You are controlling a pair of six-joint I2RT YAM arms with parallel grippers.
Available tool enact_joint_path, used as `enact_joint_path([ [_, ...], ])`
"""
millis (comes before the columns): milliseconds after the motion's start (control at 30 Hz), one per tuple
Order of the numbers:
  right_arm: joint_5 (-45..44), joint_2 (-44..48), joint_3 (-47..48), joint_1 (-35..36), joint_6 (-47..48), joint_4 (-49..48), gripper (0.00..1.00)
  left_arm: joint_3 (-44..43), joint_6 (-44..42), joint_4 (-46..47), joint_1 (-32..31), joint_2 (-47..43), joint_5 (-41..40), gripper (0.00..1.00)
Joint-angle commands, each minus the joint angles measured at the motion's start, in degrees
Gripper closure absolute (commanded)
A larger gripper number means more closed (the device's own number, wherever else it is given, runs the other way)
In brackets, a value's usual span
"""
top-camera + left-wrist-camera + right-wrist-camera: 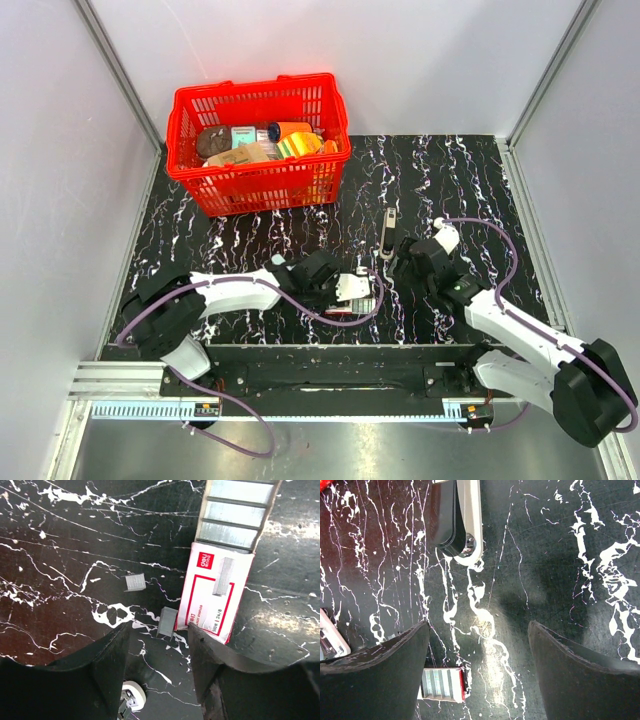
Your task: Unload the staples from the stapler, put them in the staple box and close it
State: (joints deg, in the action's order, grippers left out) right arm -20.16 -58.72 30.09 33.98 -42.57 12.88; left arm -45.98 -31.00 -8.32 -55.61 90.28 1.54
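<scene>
The stapler (388, 232), a slim black bar with a pale metal channel, lies on the black marbled table and also shows at the top of the right wrist view (457, 520). My right gripper (405, 262) is open and empty (479, 635), just short of the stapler's near end. My left gripper (352, 288) is open and empty (160, 640) beside a red-and-white staple box (215, 595) whose tray (235, 515) of staple strips is pulled out. Two small loose staple clumps (135, 582) (167, 621) lie on the table; the nearer one lies just ahead of the fingertips.
A red plastic basket (190, 170) with several packaged items stands at the back left. The staple box also shows under my right gripper's left finger (442, 684). White walls with metal rails enclose the table on three sides.
</scene>
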Motion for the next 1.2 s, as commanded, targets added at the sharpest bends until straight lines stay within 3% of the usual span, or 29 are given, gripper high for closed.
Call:
enact_joint_path([
  [0, -0.3, 1.6, 0.2, 0.3, -1.5, -1.2, 0.14, -0.5, -1.0, 5.0, -0.7, 0.5, -3.4, 0.46],
  [600, -0.9, 0.5, -0.3, 0.4, -1.5, -0.9, 0.14, -1.4, 0.5, 4.5, -5.5, -0.7, -3.2, 0.46],
  [767, 0.1, -0.5, -1.0, 0.4, -2.0, -1.6, 0.15, -4.8, 0.9, 1.6, 1.4, -4.6, -2.0, 0.43],
  [900, 0.2, -0.4, -0.8, 0.3, -1.7, -2.3, 0.16, -8.9, 0.5, -3.7, 10.2, -6.5, 5.7, 0.36],
  [1167, 0.4, -1.0, -0.4, 0.4, -0.9, -3.3, 0.18, -9.2, -0.4, -8.7, 11.1, -4.5, 11.5, 0.29],
])
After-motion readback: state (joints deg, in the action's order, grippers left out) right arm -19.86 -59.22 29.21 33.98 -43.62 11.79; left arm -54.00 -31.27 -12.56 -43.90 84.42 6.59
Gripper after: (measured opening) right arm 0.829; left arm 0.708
